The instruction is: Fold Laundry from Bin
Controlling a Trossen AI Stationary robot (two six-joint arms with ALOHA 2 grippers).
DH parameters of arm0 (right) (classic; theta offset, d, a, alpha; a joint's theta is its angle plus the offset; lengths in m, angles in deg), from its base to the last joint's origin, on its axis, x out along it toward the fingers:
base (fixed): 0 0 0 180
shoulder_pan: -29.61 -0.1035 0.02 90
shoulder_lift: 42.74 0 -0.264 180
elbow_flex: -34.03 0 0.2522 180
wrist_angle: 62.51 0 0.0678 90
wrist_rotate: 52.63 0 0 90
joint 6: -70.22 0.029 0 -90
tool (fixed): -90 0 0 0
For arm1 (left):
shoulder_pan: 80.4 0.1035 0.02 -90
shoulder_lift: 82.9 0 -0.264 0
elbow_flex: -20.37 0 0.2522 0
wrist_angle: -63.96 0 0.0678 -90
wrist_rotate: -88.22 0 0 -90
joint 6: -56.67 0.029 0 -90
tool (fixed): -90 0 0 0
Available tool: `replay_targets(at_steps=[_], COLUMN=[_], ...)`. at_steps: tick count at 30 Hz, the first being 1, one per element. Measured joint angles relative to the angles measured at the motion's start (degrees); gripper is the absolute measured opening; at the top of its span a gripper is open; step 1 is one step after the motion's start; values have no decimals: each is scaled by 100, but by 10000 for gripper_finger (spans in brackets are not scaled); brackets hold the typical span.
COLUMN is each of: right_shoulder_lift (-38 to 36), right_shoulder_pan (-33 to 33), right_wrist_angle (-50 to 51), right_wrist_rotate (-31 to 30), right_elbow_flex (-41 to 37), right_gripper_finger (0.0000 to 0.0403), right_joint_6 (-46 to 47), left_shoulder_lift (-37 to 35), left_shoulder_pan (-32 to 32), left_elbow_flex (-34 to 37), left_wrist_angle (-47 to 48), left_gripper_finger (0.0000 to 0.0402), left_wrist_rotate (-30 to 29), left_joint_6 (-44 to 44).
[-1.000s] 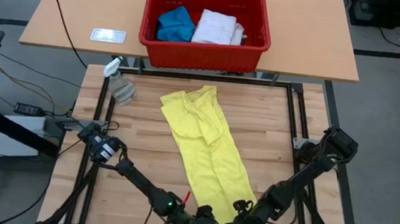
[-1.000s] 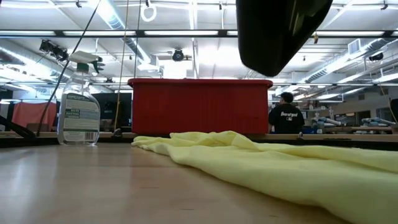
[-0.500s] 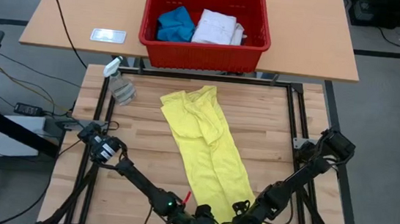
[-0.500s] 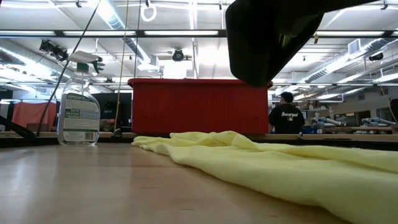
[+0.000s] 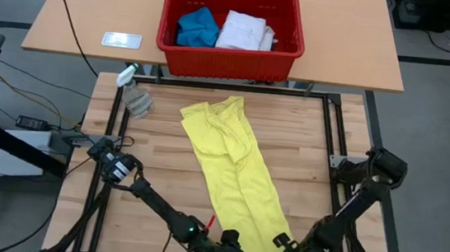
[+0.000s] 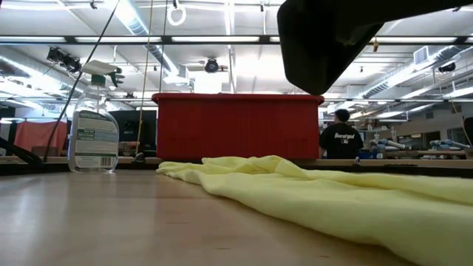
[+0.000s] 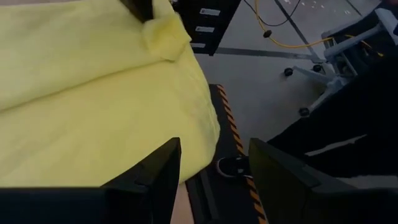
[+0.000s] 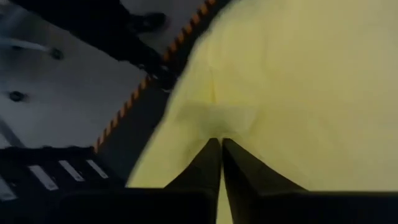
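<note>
At the near edge of the surface, the right tool (image 8: 221, 144) is pressed together, pinching the hem of the yellow T-shirt (image 5: 234, 164); since the earlier frame it has moved nearer that edge. Just beside it, the left tool (image 7: 213, 163) stands spread over the same hem. The shirt's long axis runs from both tools toward the far edge, tilting slightly left. Beyond, the bin (image 5: 227, 57) holds the remaining laundry (image 5: 246, 30).
</note>
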Motion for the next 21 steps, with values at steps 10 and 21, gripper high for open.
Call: replay_targets(at_steps=[10,21], right_shoulder_lift=[-25,-290], right_shoulder_pan=[-283,-499], right_wrist_angle=[130,1184], right_wrist_rotate=[53,-675], right_elbow_flex=[-2,414], right_gripper_finger=[126,139], right_joint_6=[401,117], left_shoulder_lift=[4,4], left_shoulder_pan=[-228,-229], left_elbow_flex=[0,0], left_wrist_angle=[-304,203], left_gripper_finger=[194,206], left_wrist_rotate=[-19,-785], left_joint_6=[460,1983])
